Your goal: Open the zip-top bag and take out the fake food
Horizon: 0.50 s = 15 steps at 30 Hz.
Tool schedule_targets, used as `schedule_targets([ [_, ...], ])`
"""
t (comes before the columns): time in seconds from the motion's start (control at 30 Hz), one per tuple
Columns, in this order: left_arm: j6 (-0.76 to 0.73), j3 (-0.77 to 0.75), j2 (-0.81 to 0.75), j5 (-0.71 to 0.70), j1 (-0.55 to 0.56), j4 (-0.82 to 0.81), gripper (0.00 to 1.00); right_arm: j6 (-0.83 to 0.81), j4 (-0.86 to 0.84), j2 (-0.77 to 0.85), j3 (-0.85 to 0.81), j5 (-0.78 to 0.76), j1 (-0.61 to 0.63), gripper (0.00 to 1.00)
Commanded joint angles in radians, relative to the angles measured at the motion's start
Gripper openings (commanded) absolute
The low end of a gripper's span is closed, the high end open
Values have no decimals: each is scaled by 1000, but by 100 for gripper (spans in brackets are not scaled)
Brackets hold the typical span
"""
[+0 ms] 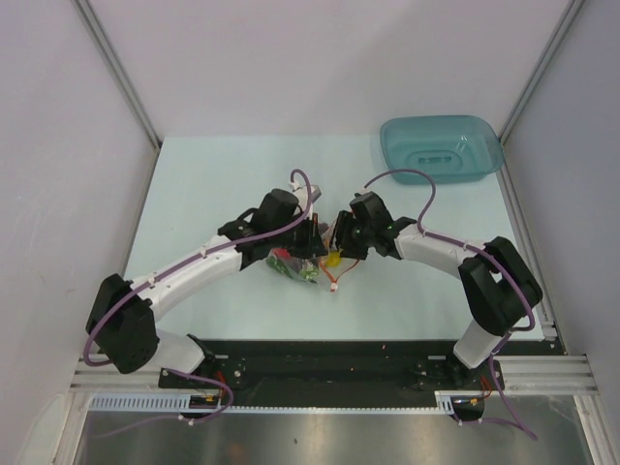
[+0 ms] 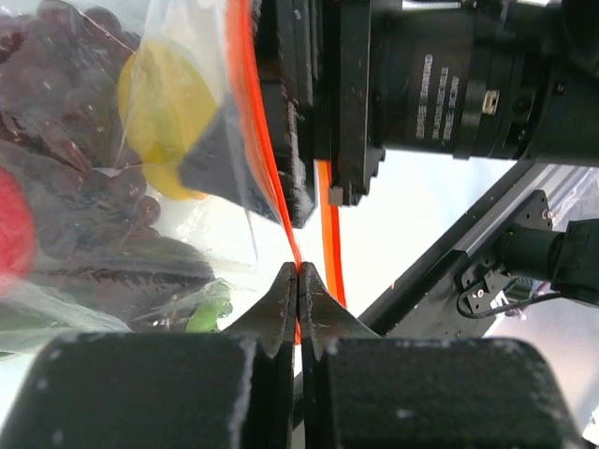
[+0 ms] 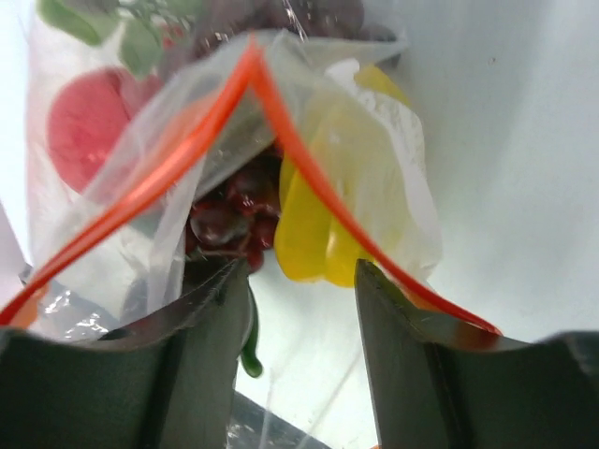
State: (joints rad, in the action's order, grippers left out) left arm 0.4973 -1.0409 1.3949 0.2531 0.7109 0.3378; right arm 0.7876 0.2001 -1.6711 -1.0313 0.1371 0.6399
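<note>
Left gripper (image 2: 298, 279) pressed together on the bag's (image 2: 187, 215) orange zipper strip (image 2: 251, 103). Right gripper (image 3: 299, 281) spread; I see the bag mouth gaping straight ahead, food (image 3: 309, 229) inside, mid-table.

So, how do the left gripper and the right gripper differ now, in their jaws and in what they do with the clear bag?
The left gripper has its jaws shut, pinching the orange-red zipper strip of the small clear plastic zip-top bag; the right gripper has its jaws apart, clamping nothing. The left gripper meets the strip edge-on; the right gripper faces the bag's spread mouth. Both are at the bag's zipper end.
</note>
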Motion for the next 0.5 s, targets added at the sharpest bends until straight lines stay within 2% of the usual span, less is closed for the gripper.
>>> schedule_targets([
  [0.0, 10, 13, -37, 29, 4, -34, 0, 42, -87, 8, -3, -74, 10, 62],
  [0.13, 17, 13, -31, 31, 7, -37, 0, 48, -91, -19, -1, -102, 17, 64],
  [0.47, 6, 16, -17, 20, 9, -37, 0, 39, 38, 14, -3, -214, 30, 67],
])
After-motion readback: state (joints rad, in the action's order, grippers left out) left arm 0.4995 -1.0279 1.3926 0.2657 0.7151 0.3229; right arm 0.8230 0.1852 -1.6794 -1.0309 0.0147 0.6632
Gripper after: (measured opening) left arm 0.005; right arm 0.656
